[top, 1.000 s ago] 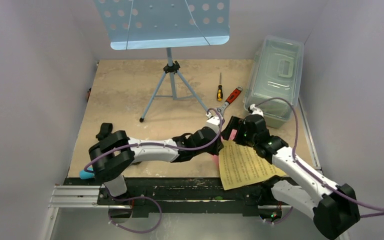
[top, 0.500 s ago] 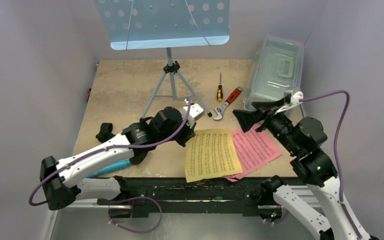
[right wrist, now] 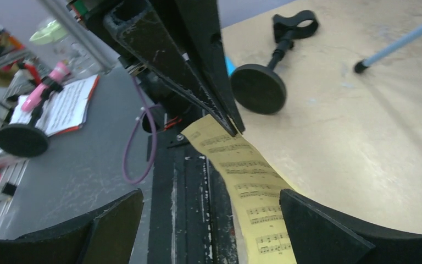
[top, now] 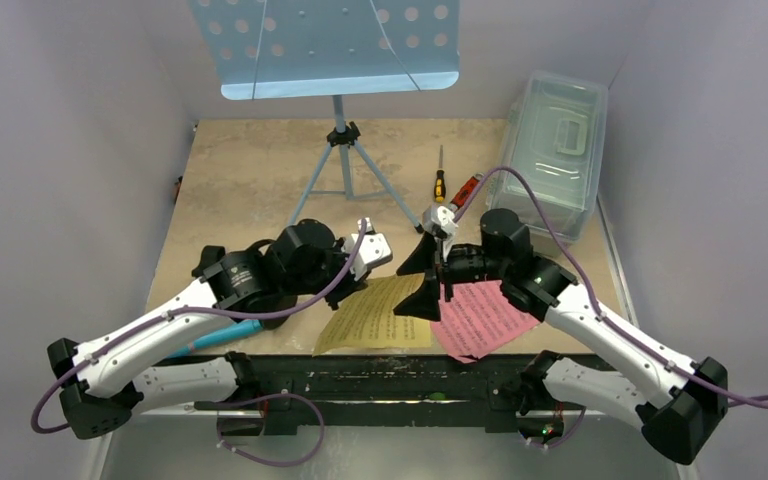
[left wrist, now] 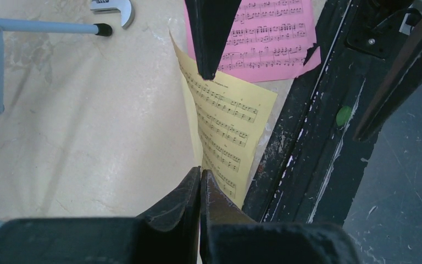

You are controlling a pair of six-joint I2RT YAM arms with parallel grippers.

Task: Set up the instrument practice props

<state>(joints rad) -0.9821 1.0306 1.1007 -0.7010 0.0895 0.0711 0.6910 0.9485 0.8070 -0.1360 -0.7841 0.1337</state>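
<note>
The cyan microphone (top: 218, 334) shows only as a sliver under the left arm, and the top of the light blue perforated music stand (top: 325, 45) is cut off. The left gripper (left wrist: 200, 176) pinches the edge of the yellow sheet-music page (left wrist: 225, 126), which half a second ago was already held and is now lifted higher. The right gripper (top: 426, 278), jaws wide and empty, has swung in facing it, beside the pink sheet-music page (left wrist: 275, 38).

The music stand (top: 330, 50) stands at the back, the lidded box (top: 560, 130) right of it, sheet-music pages (top: 380, 320) in front.
</note>
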